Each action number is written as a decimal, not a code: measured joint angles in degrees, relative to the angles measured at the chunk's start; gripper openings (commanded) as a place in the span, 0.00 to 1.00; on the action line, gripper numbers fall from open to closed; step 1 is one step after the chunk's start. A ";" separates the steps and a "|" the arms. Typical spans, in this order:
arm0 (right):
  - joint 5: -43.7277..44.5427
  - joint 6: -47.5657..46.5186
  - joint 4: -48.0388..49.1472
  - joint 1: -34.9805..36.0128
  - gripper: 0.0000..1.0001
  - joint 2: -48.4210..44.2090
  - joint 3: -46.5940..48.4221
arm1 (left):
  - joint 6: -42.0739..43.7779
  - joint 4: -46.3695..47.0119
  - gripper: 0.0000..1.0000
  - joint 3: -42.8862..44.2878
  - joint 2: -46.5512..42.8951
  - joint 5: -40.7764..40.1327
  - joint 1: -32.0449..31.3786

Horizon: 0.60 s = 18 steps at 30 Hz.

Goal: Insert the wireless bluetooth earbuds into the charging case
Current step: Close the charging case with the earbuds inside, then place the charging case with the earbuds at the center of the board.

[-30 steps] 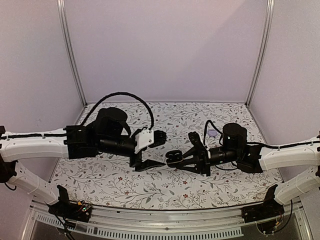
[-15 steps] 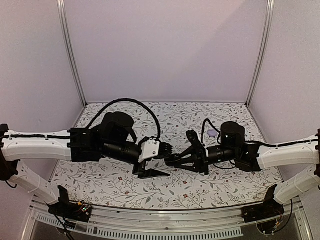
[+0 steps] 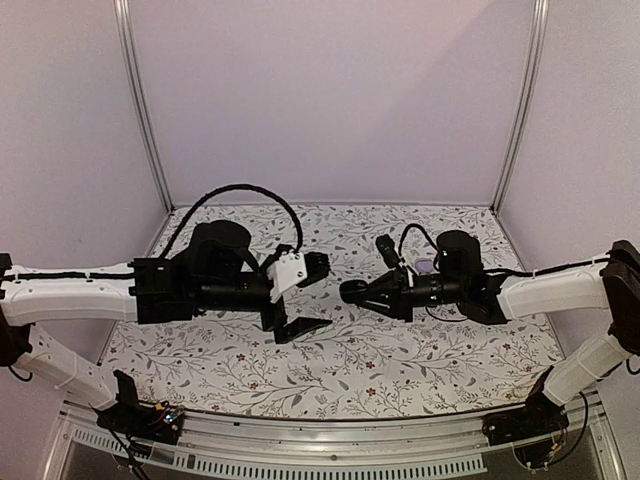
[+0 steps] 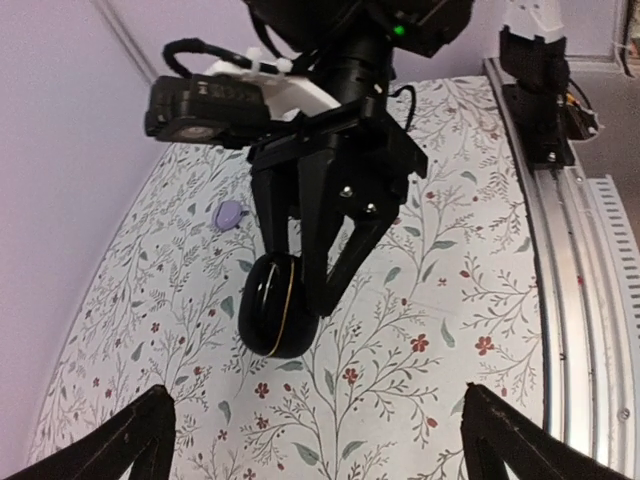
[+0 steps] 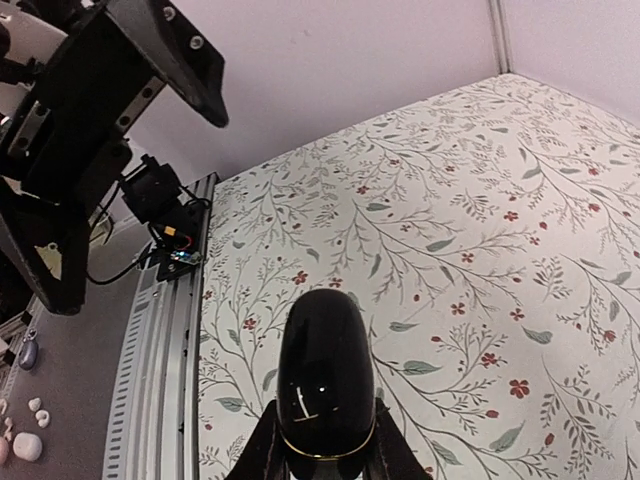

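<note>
The charging case (image 5: 325, 370) is a glossy black rounded puck with a thin gold seam. My right gripper (image 5: 325, 455) is shut on its near end and holds it above the floral cloth. The left wrist view shows the case (image 4: 272, 318) edge-on, hanging from the right gripper's fingers (image 4: 335, 265). Seen from above, the case (image 3: 350, 292) sits at the right gripper's tip near the middle of the table. My left gripper (image 3: 318, 296) stands a short way left of it, open wide and holding nothing; its tips (image 4: 140, 430) frame the case from afar. The earbuds are out of view.
A small lavender piece (image 4: 229, 213) lies on the cloth (image 3: 330, 375) behind the right arm, also visible from above (image 3: 426, 267). The metal rail (image 4: 575, 300) runs along the table's near edge. Pale walls close in the left, back and right.
The left gripper has drawn back to the left from the case and spread its jaws wide. The right gripper has moved back a little, still gripping the case.
</note>
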 measured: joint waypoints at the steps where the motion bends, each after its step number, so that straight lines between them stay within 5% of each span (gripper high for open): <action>1: 0.90 0.74 -0.52 -1.40 0.00 1.51 0.70 | -1.97 0.94 1.00 -0.37 -0.13 -1.60 1.51; 10: 7.34 4.24 -9.99 -12.35 0.00 13.81 13.09 | -20.63 5.99 1.00 -0.52 -0.20 -8.50 13.55; 18: 7.67 5.16 -18.64 -18.40 0.03 25.99 22.95 | -30.88 4.98 1.00 0.13 0.28 -12.28 16.63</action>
